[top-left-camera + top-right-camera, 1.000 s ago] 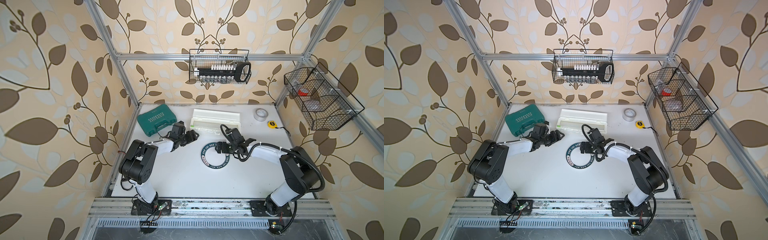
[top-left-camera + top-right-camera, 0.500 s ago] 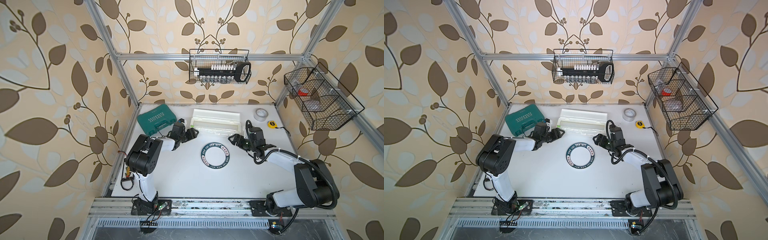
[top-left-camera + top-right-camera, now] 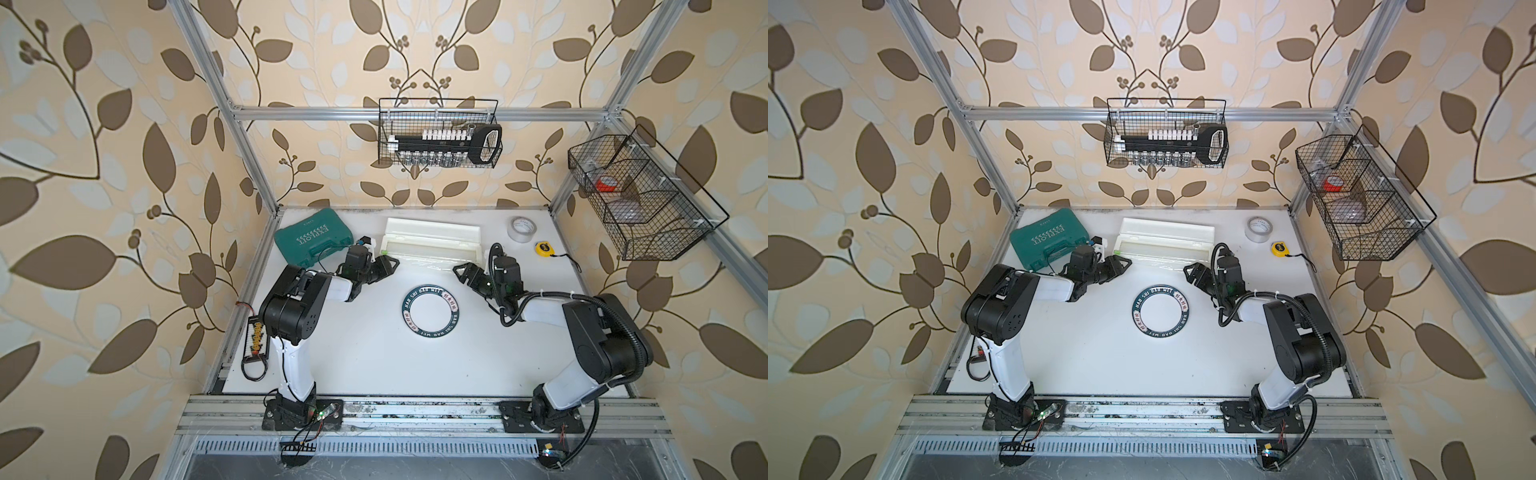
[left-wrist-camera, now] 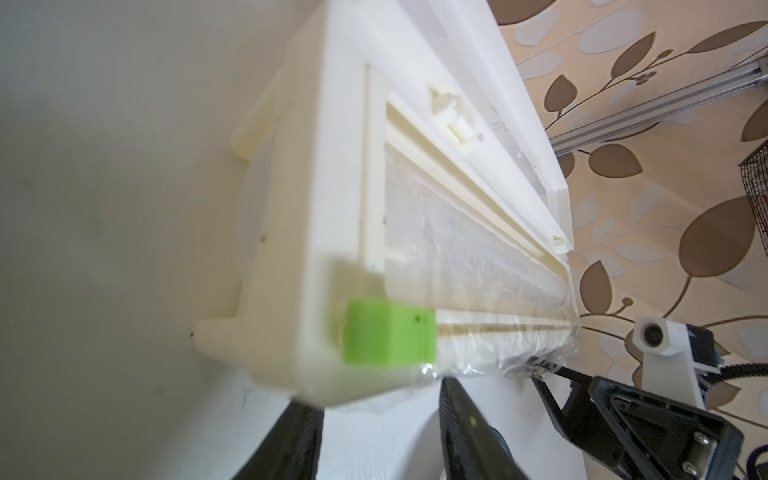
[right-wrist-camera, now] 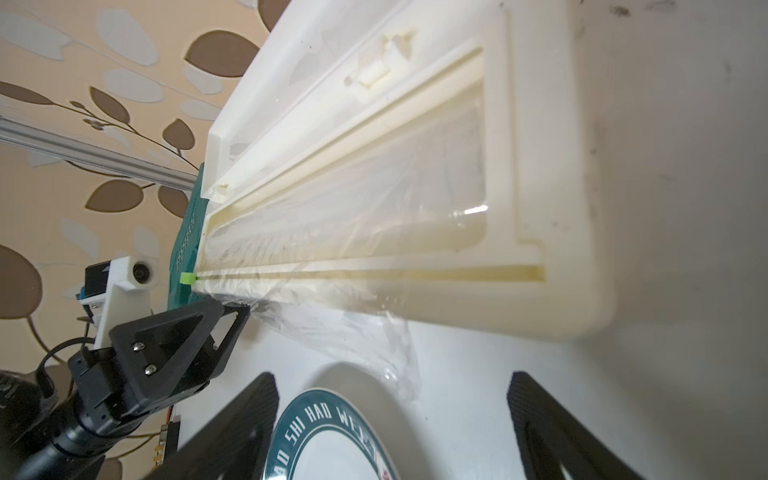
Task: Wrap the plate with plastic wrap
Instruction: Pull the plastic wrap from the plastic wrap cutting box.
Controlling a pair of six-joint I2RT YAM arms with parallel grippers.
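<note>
1. Here, the left gripper (image 3: 392, 262) is pointing at the end of the white dispenser box (image 3: 432, 235) that is carrying the green tab (image 4: 388, 332). Its fingers (image 4: 461, 415) are standing partly apart with a clear gap between them, and nothing is showing as pinched.
2. The plastic wrap (image 3: 424, 264) is lying as a glossy, crinkled strip along the box's front edge and spilling onto the table (image 3: 374, 353). It is running from just ahead of the left fingertips across to just ahead of the right ones.
3. In the right wrist view, the left gripper's tips are sitting right at the corner of the film (image 5: 345, 328). Whether they are touching it cannot be told.
4. The right gripper (image 3: 457, 268) is facing the opposite end of the box with its fingers (image 5: 232, 428) spread wide and holding nothing. The loose edge of the film is lying ahead of them and apart from them.
5. The plate (image 3: 406, 309) is sitting flat and uncovered on the table, on the robot's side of both sets of fingertips. It is roughly midway between the two grippers and touching neither.
6. In the right wrist view, the plate's navy rim (image 5: 316, 432) is showing between the spread fingers, with the film's edge lying near it.
7. Beyond the left gripper, a green tool case (image 3: 313, 241) is resting beside the box.
8. Beyond the right gripper, a grey tape roll (image 3: 522, 228) and a yellow tape measure (image 3: 543, 248) are lying well clear.
</note>
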